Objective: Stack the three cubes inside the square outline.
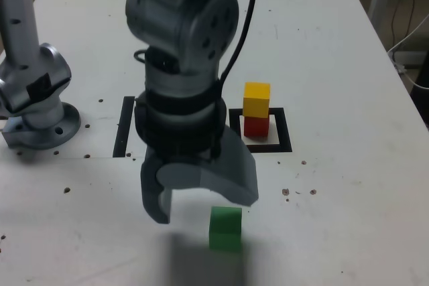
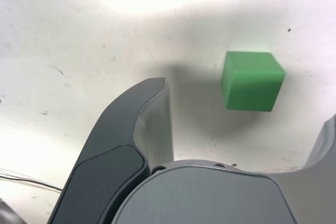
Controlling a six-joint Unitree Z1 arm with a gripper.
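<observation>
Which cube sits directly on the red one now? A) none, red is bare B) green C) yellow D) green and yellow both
C: the yellow cube rests on the red cube inside the outline, while the green cube lies apart on the table near the open gripper.

A green cube (image 2: 252, 80) is sitting on the white worktop (image 2: 94, 35), casting a soft shadow beside it. The gripper (image 2: 247, 124) is hanging over it with jaws spread wide; one dark finger (image 2: 131, 129) is lying beside the cube without touching it, the other showing only as a grey sliver at the frame's edge.
</observation>
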